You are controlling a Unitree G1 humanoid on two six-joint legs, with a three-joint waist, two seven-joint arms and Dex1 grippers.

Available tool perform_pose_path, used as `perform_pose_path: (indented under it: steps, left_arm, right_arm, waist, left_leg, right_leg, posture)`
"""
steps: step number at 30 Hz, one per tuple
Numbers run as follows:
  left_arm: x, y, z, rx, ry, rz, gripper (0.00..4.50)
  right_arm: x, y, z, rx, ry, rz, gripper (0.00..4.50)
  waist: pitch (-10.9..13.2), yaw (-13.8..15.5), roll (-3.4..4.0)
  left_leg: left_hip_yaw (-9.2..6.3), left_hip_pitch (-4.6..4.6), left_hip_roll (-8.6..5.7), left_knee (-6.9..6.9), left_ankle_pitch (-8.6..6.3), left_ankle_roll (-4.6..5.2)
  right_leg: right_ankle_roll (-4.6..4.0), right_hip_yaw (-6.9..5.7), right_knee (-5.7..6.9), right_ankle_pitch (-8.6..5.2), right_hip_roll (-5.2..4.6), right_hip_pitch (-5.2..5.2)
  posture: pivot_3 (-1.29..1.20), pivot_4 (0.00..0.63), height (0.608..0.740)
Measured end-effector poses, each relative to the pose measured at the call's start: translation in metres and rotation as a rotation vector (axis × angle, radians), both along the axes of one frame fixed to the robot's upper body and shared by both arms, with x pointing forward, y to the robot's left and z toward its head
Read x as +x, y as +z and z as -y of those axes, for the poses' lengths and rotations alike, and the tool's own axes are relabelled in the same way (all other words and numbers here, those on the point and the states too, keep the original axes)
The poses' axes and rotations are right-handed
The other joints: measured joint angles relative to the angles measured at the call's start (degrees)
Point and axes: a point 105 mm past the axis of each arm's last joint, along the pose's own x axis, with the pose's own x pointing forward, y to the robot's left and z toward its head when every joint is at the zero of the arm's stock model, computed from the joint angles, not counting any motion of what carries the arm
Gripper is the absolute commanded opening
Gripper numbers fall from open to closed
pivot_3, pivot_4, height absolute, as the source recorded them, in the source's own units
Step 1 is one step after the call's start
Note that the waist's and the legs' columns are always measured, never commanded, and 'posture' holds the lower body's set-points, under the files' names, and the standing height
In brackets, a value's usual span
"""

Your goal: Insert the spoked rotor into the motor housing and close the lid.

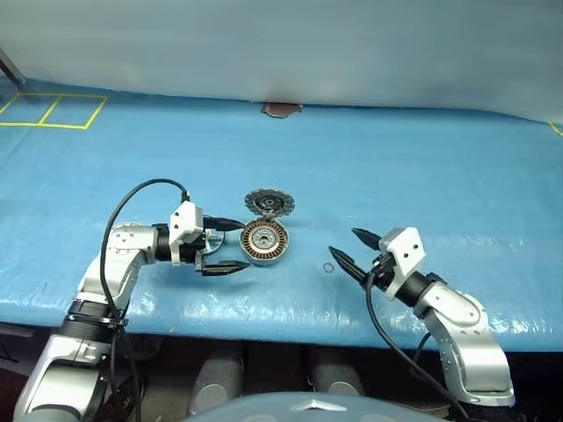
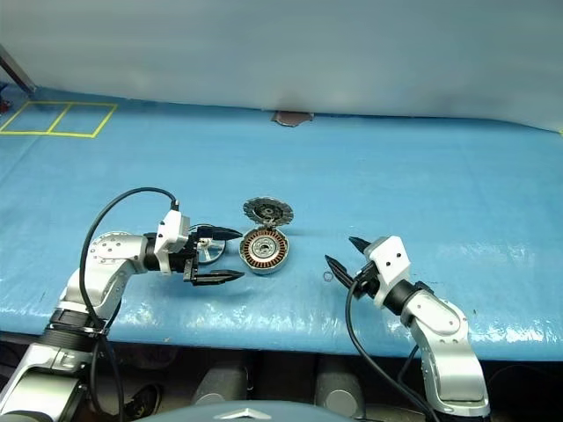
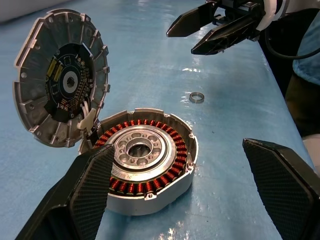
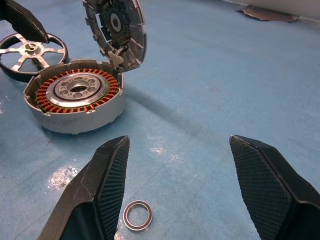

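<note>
Silver spoked rotor [image 4: 31,52] half hidden behind left tool [image 1: 230,247], both tools (right [image 1: 353,250]) gaping, empty.

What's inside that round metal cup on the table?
Inside the housing: a copper winding ring around a silver hub with a centre hole. No rotor yet. The hole's bottom can't be seen.

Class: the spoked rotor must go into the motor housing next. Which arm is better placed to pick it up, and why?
Left. The spoked rotor lies beside the open left gripper; the right gripper hovers beyond the motor housing.
</note>
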Motion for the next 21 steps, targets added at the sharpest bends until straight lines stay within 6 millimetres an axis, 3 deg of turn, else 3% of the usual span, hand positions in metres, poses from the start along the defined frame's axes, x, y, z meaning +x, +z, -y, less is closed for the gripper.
perform_pose_path:
  steps: [6,11,21]
  left_arm:
    - [0.001,-0.007,-0.001,0.019,0.004,0.033,4.5]
    - [0.003,-0.011,0.003,-0.012,0.027,0.043,4.5]
    - [0.004,-0.011,0.003,-0.019,0.041,0.043,4.5]
  right_arm:
    - [-0.007,-0.018,-0.01,0.007,0.023,-0.06,3.36]
    - [-0.009,-0.036,-0.01,-0.001,0.008,-0.119,3.36]
    - [-0.015,-0.054,-0.007,-0.052,0.001,-0.17,3.36]
  waist:
    - [0.0,0.2,0.0]
    - [0.0,0.2,0.0]
    - [0.0,0.2,0.0]
  left_leg:
    - [-0.01,-0.01,-0.01,-0.01,0.0,0.0]
    - [-0.02,0.0,-0.01,0.01,0.0,0.0]
    - [-0.01,0.0,-0.02,0.0,0.0,0.01]
  right_leg:
    - [0.0,0.0,-0.01,-0.01,-0.01,-0.01]
    - [0.0,0.0,0.0,-0.01,-0.01,0.01]
    - [0.0,-0.01,0.0,-0.01,-0.01,0.02]
  posture:
    - [0.0,0.15,0.74]
    - [0.0,0.15,0.74]
    - [0.0,0.15,0.74]
